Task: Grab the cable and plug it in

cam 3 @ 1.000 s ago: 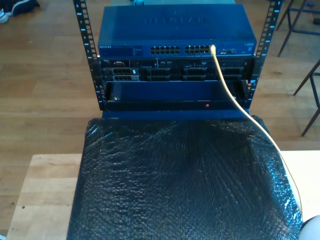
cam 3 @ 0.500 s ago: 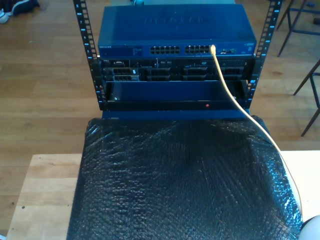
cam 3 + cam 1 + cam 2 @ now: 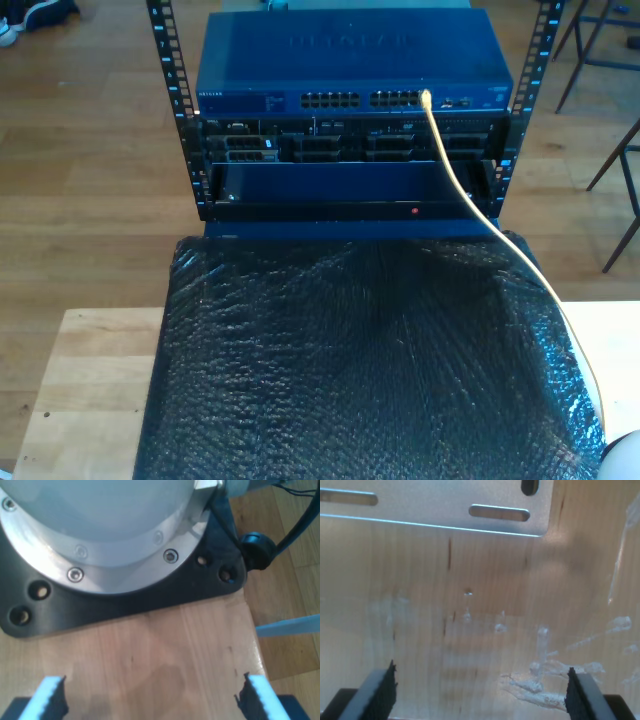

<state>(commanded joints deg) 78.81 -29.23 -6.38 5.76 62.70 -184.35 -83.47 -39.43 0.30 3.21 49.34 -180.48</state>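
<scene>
Our first gripper (image 3: pixel 150 700) and second gripper (image 3: pixel 480 692) are spread wide, holding nothing. The cable (image 3: pixel 470 205) sits plugged into the switch (image 3: pixel 350 60).

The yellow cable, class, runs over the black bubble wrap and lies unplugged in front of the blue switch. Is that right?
Not quite. The exterior view shows the yellow cable crossing the black bubble wrap, but its tip sits in a port on the blue switch, towards that view's right.

One high overview, two close wrist cameras.
The exterior view looked down across the black mat (image 3: pixel 360 370) toward the rack (image 3: pixel 350 130); both wrist views faced wood close up.
</scene>
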